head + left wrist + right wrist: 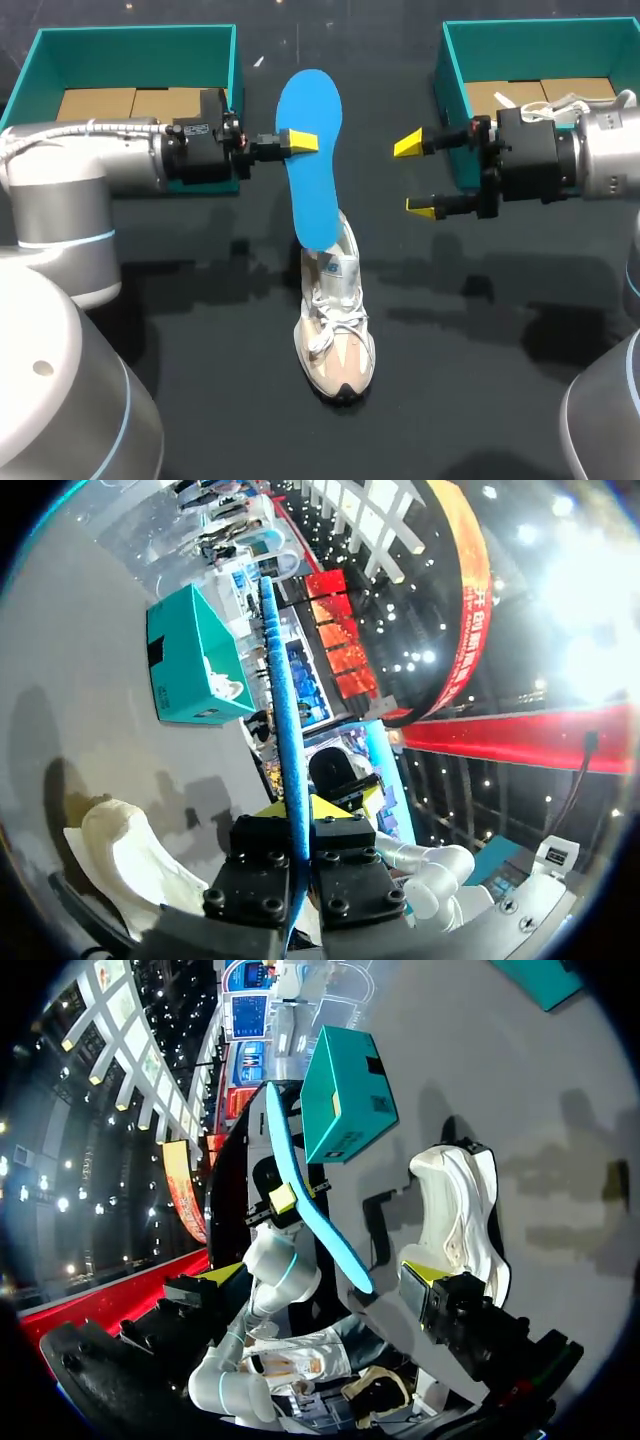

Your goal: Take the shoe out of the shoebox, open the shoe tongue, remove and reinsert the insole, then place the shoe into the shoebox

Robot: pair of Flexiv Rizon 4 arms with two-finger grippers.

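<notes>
**Insole held above the unheld shoe**

The left gripper [298, 141] is clamped on the blue insole [312, 200], which is held roughly flat above the heel of the shoe [338, 340] (contact with the collar cannot be told). The right gripper [414, 177] hangs up and to the right of the shoe, fingers apart and empty. Risk: nothing steadies the shoe, so a pushed insole may tip it. The thin insole may also buckle or slip.

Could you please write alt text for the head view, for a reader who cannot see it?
The left end effector pinches a blue insole over the heel of a pale shoe on a dark table. The right end effector hangs open beside it, apart.
</notes>
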